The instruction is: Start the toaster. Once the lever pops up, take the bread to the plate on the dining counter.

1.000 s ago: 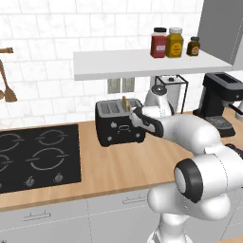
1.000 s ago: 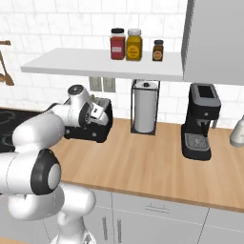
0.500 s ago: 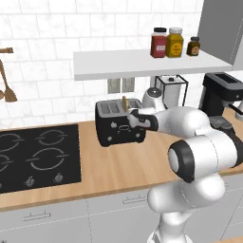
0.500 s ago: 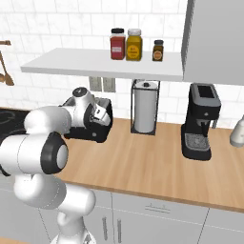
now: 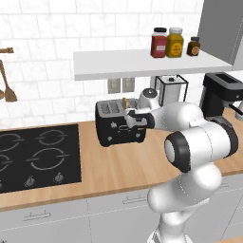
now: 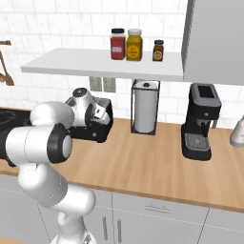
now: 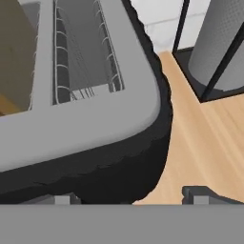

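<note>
From the left base view I had the toaster sitting at the middle of the frame on the wood counter, with the black stovetop to its left. The bread poked up as a small tan edge from a slot near the toaster's right end. My tool sat against that right end, just below the bread. In the hand view the toaster's grey slotted top filled the upper left, the bread showing as a brown slab at the far left edge, and the two fingertips rose at the bottom, set wide apart with nothing between them. The tool was open. From the right base view the toaster lay left of centre, half behind the arm, with the paper towel roll and coffee machine to its right.
</note>
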You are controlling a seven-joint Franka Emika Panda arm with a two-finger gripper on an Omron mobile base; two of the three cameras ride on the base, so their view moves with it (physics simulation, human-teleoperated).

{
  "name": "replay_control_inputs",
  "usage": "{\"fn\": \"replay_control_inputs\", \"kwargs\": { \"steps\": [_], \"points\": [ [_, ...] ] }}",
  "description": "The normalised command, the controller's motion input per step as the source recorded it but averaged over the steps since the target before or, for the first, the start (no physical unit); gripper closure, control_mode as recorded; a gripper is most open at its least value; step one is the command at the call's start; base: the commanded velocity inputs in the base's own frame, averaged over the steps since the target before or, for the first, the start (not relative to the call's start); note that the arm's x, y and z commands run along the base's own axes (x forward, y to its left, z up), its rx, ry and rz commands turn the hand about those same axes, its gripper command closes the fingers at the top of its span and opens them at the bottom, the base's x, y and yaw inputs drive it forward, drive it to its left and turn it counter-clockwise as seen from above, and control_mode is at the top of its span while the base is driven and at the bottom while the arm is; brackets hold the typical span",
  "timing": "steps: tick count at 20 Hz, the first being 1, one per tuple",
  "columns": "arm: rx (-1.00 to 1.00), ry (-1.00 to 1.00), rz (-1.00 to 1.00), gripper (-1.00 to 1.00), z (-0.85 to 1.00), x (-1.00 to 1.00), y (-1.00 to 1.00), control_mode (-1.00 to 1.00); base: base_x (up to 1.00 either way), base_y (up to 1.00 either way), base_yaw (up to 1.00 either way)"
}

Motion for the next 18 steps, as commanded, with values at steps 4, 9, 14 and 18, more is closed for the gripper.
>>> {"fn": "replay_control_inputs", "kwargs": {
  "steps": [4,9,14,18],
  "points": [
    [-0.01,0.00,0.00,-1.00,-0.54,-0.11,0.01,-1.00,0.00,0.00,0.00],
    [-0.01,0.02,0.00,-1.00,-0.67,-0.46,0.00,-1.00,0.00,0.00,0.00],
    [-0.01,0.05,0.00,-1.00,-0.67,-0.35,0.01,-1.00,0.00,0.00,0.00],
    [0.00,0.16,0.00,-1.00,-0.70,-0.41,0.00,-1.00,0.00,0.00,0.00]
  ]
}}
